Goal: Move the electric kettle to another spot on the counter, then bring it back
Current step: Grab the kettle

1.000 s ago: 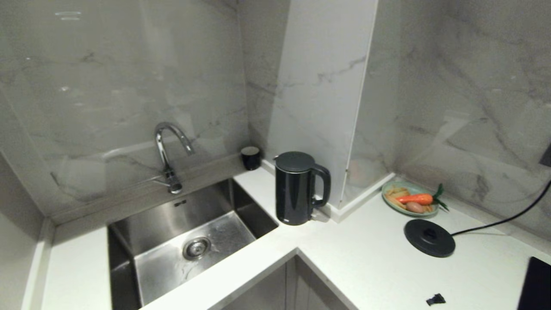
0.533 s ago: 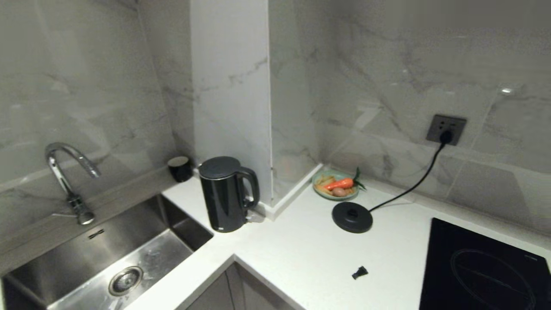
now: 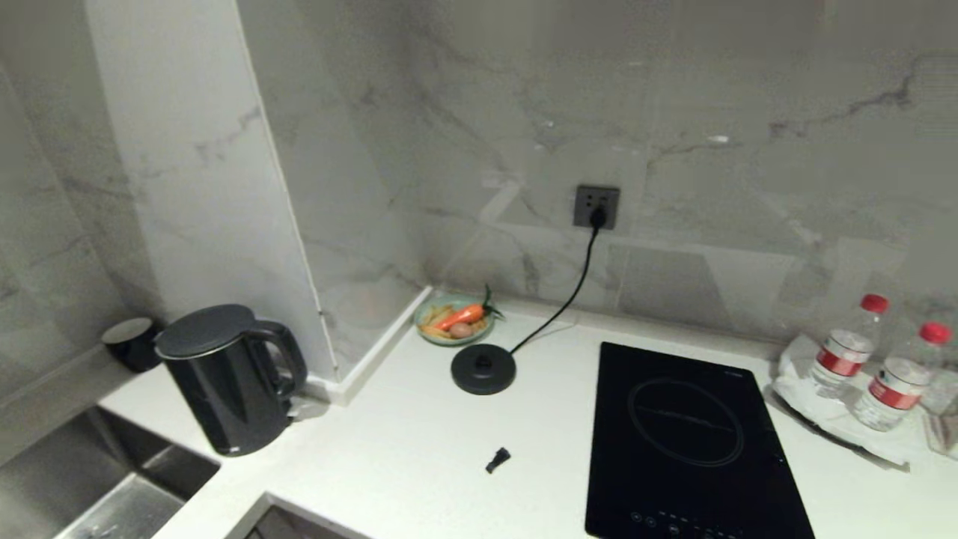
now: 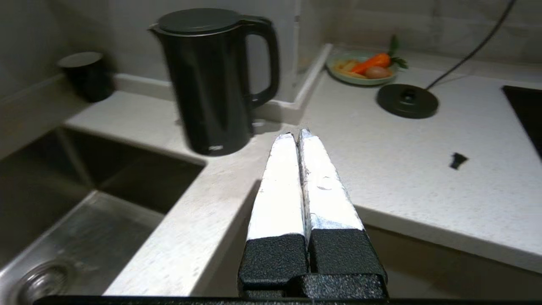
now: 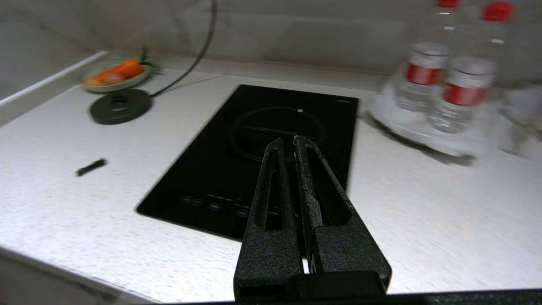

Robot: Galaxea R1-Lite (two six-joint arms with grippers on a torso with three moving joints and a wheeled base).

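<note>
Electric kettle (image 3: 224,382) stands upright on the worktop (image 3: 419,442) at the inner corner, right by the sink (image 3: 112,486) edge, off its power base (image 3: 483,369). Handle faces the wall pillar, lid on.

Handling, my read: rigid, glossy body is likely slippery for fingers; weight unknown, can't tell if there's water in it. Take it by the loop handle (image 4: 264,59), near the top so it hangs straight. The gap between handle and pillar looks tight, so the approach angle matters.

Left gripper (image 4: 299,134): fingers pressed together, holding nothing, in front of the worktop's front edge, short of the kettle. Right gripper (image 5: 288,142): fingers together, empty, short of the cooktop (image 3: 688,442).

Around:
- black cup (image 3: 131,340) just behind the kettle
- plate of vegetables (image 3: 455,320) and base with cord near the back edge
- small black scrap (image 3: 497,459) mid-worktop
- water bottles (image 3: 868,367) at the far right

Open worktop between kettle and cooktop looks like the easy drop spot. Watch the sink drop-off.
</note>
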